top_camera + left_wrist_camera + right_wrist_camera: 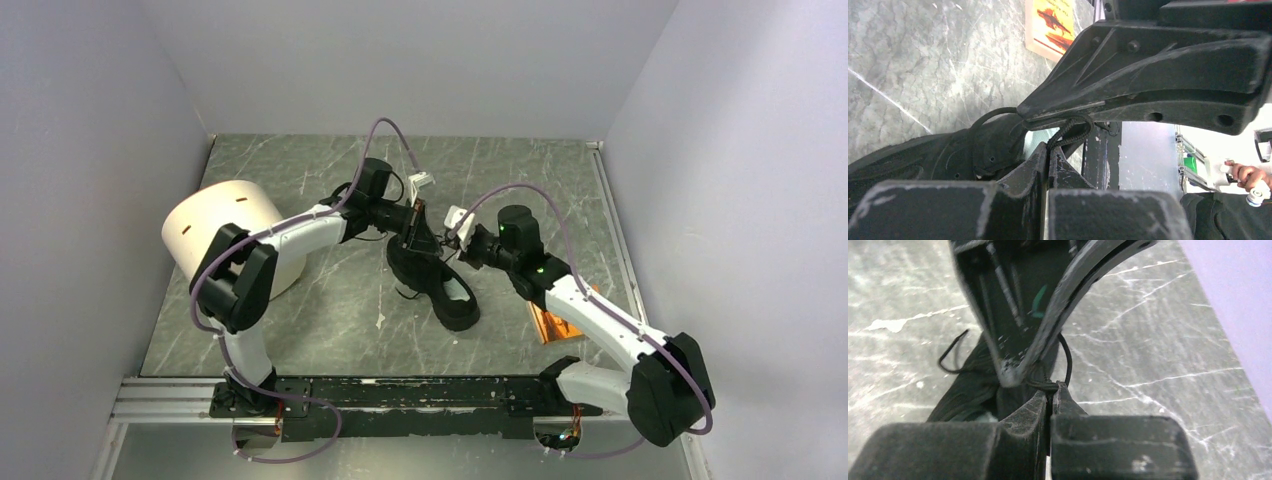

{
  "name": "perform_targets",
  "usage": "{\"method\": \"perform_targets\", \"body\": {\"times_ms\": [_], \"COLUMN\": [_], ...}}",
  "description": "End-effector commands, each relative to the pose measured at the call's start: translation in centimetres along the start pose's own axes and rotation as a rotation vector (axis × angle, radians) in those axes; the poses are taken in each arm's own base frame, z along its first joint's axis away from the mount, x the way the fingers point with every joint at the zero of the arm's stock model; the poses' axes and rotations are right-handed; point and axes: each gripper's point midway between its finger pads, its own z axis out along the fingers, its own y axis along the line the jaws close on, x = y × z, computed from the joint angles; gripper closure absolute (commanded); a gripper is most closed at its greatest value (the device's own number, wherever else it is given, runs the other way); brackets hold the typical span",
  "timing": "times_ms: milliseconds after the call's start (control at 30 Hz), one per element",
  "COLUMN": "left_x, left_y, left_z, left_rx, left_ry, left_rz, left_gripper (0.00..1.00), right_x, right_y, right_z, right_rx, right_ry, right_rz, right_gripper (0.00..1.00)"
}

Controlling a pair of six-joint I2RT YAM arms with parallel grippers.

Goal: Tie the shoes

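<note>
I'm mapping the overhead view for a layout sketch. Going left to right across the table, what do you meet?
From the left: white cylinder → black sneaker → orange booklet. The left hand and right hand, each shut on the laces, overlap the sneaker, so they are left out.

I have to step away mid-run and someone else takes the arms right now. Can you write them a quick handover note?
Left gripper: shut on a strand of lace, just above the sneaker.
Right gripper: shut on lace too, its tips close against the left's.
Sneaker lies between the two arms, with the orange booklet to its right.
Done: both grippers have hold of lace.
Left: no bow shows. Whether a first knot is in cannot be told.
</note>
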Motion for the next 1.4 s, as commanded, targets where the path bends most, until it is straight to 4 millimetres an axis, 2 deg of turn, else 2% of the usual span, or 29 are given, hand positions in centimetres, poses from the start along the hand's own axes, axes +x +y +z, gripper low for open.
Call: {"method": "perform_targets", "body": {"times_ms": [0,133,233,400,533,700,867,1033,1133,1267,1367], "left_x": [-0.9,-0.3,0.0,0.1,-0.2,0.4,0.2,0.2,1.0,3.4,4.2], "left_y": [-1.9,-2.3,-1.8,1.1,3.4,3.4,3.8,4.6,4.1,3.4,2.8], "left_z": [-1.5,-1.9,-2.0,-1.8,-1.1,0.8,0.2,-0.6,0.7,1.9,2.1], "left_rx": [-0.024,-0.033,-0.066,-0.185,-0.248,-0.226,-0.283,-0.359,-0.260,-0.170,-0.118], "left_ry": [-0.023,-0.019,-0.019,-0.006,-0.017,0.020,0.003,0.017,0.060,0.128,0.128], "left_rz": [0.079,0.088,0.086,0.050,0.030,0.043,0.058,0.086,0.062,0.028,0.009], "left_gripper": [0.95,0.95,0.95,0.95,0.95,0.95,0.95,0.95,0.95,0.95,0.95], "right_x": [0.3,0.7,0.7,-1.2,-1.2,-1.6,-1.3,-2.9,-3.0,-3.3,-3.1], "right_y": [2.7,4.8,5.3,5.6,5.7,5.6,6.1,6.6,6.0,4.7,3.8], "right_z": [-1.2,-1.8,-1.6,-1.5,-1.7,-1.3,-1.5,-2.2,-1.6,-0.8,-0.2], "right_rx": [-0.155,-0.284,-0.323,-0.431,-0.488,-0.498,-0.553,-0.600,-0.568,-0.488,-0.444], "right_ry": [0.049,0.067,0.039,-0.069,-0.083,-0.113,-0.087,-0.180,-0.181,-0.184,-0.168], "right_rz": [-0.022,-0.046,-0.060,-0.007,0.019,0.042,0.064,0.083,0.121,0.141,0.170], "right_gripper": [1.00,1.00,1.00,1.00,1.00,1.00,1.00,1.00,1.00,1.00,0.88]}}
